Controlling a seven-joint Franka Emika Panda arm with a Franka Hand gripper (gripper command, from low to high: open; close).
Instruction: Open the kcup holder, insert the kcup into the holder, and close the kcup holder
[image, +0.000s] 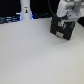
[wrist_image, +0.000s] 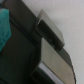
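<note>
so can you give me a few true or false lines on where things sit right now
1. The black boxy kcup holder sits towards the exterior view's right, at the far side of the white table. True.
2. The end effector hangs over the bare middle of the table, far from the holder. False: it is directly at the holder, just above it.
3. A white upright robot base stands to the exterior view's left of the holder. True.
4. The holder has been tipped onto its side near the table's front edge. False: it stands at the far side, not near the front.
</note>
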